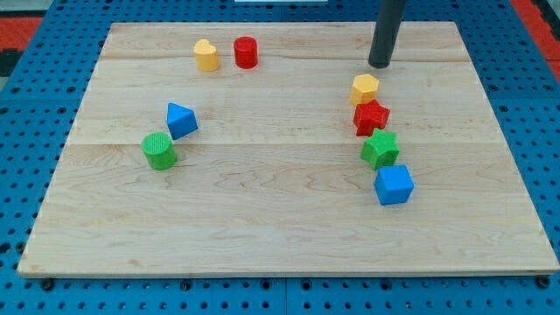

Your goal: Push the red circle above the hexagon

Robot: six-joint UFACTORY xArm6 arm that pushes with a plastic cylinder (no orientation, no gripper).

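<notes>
Red circle (246, 52) is what we must shift, and it stands near the view's top edge of the board (262, 227), left of centre, just beside a yellow rounded block (206, 55) on its left, the two apart by a narrow gap. Our goal, the yellow hexagon (365, 88), heads a crooked column on the view's right: below it a red star (371, 116) touching it, then a green star (381, 150), then a blue cube (394, 185).

Our tip (380, 64) rests just above the hexagon, toward the view's top, close to it but seemingly not touching. So the red circle lies well apart from our tip, off to the view's left and slightly higher. We carry no jaws at all, only the bare rod, which holds nothing and touches no block.

We judge that the spot we occupy is roughly where the circle should end. The push must therefore run rightward, which means first getting round to the circle's left side, in the tight gap beside the yellow rounded block.

A blue triangular block (181, 119) and a green cylinder (159, 150) sit lower left, out of the way.
</notes>
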